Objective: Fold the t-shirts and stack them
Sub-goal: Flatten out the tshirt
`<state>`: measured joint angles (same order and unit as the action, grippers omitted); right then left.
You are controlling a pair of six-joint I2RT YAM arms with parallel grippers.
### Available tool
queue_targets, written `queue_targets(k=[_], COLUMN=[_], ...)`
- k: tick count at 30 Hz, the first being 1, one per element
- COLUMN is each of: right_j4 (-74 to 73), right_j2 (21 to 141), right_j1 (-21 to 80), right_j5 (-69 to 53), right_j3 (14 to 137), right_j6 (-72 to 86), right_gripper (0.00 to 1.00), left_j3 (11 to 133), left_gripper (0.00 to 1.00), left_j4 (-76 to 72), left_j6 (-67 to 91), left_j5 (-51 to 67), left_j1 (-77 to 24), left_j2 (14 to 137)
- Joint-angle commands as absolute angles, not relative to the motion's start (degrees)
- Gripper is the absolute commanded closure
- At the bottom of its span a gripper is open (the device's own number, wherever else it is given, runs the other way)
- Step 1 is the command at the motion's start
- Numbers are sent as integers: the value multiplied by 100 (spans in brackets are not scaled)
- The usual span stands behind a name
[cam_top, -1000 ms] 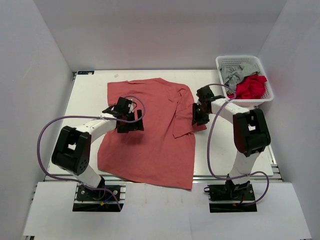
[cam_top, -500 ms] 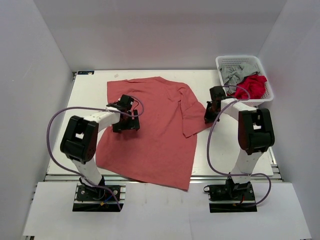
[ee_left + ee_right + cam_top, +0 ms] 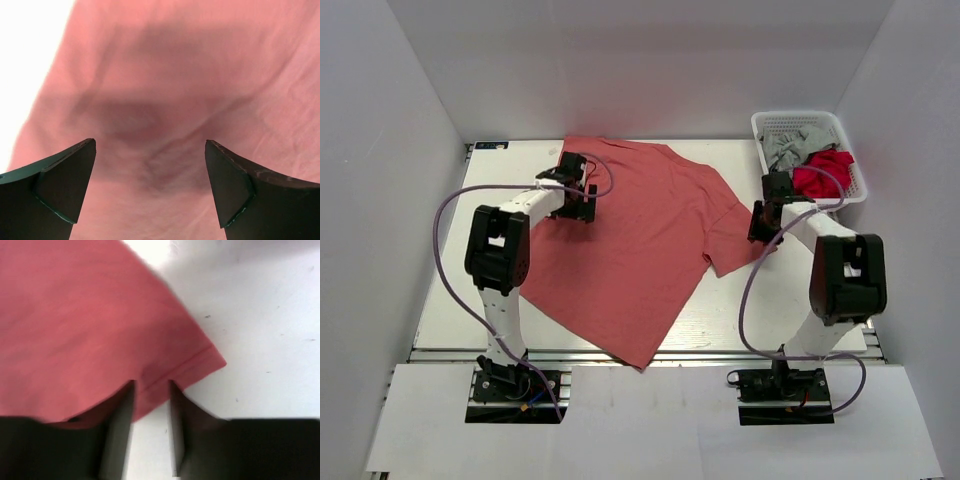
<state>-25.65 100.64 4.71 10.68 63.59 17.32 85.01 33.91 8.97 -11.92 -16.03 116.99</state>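
A muted salmon-red t-shirt (image 3: 640, 235) lies spread flat across the table, turned at an angle. My left gripper (image 3: 576, 196) is open wide, low over the shirt's far left part; the left wrist view shows only wrinkled salmon cloth (image 3: 150, 100) between its fingers. My right gripper (image 3: 760, 222) is at the shirt's right sleeve. Its fingers are close together with the sleeve hem (image 3: 155, 385) between them. A brighter red t-shirt (image 3: 823, 172) and a grey t-shirt (image 3: 785, 148) lie bunched in the basket.
A white mesh basket (image 3: 798, 116) stands at the table's far right corner, just beyond my right gripper. Bare white table (image 3: 495, 200) shows left of the shirt and on the right (image 3: 270, 315). Grey walls enclose the table.
The salmon shirt has slid and turned toward the far right. My left gripper moved toward the far edge over the cloth. My right gripper moved right and farther with the sleeve.
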Motion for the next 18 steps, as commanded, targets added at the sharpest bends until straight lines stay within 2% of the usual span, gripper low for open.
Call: queue_targets(k=[1, 2, 4, 5, 8, 13, 14, 15, 18], right_j4=[-2241, -2241, -2241, -2215, -1944, -2195, -2276, -2329, -2724], right_j2=[9064, 8992, 8886, 8903, 9210, 10466, 11068, 11292, 12224], right_j1=[589, 624, 772, 808, 1028, 1379, 1415, 1467, 1538], right_j5=[756, 651, 282, 203, -377, -466, -448, -440, -404], right_j3=[6547, 6713, 6969, 7135, 7532, 9112, 9358, 10178, 11246], right_j6=[786, 695, 396, 404, 299, 150, 123, 114, 263], right_gripper=[56, 48, 42, 36, 27, 23, 23, 23, 20], left_j3=[9121, 9549, 9912, 9914, 9661, 7819, 7605, 7402, 6455], left_gripper=[0, 0, 0, 0, 0, 0, 0, 0, 0], left_j4=[3260, 3548, 3726, 3935, 4236, 4122, 4183, 4244, 4123], left_j6=[149, 149, 254, 377, 1245, 2686, 2881, 3057, 3532], left_j5=[-1677, -1679, -1653, -1574, -1240, -896, -975, -1071, -1125], left_j1=[-1521, -1521, -1468, -1468, -1468, -1468, -1468, -1468, -1468], left_j2=[11435, 11435, 11435, 11374, 11163, 10276, 9961, 9793, 9256])
